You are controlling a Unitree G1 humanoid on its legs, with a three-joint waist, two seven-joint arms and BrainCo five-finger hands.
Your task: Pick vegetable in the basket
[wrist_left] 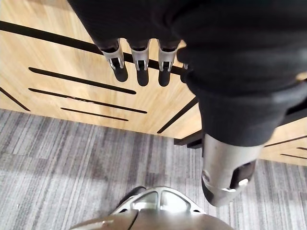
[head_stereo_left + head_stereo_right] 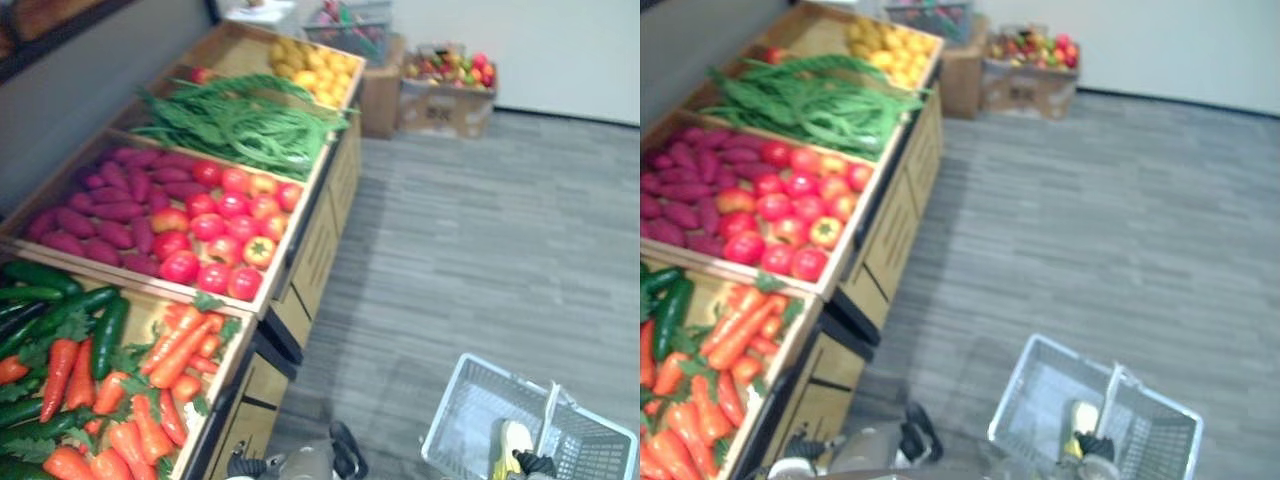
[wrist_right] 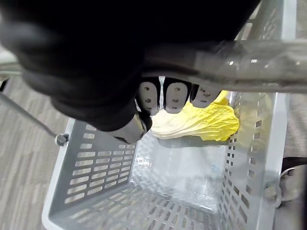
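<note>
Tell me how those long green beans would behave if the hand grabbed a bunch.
The long green beans look thin and curved, so they are probably floppy. They lie tangled in a heap, so neighbours would likely drag along.

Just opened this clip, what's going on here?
The robot stands beside a wooden produce stand stocked with carrots, tomatoes and other vegetables. Its right hand is curled round the handle of a grey basket, held low at its side. One pale yellow leafy cabbage lies in the basket. The left hand hangs open by the stand's front panel, holding nothing.
</note>
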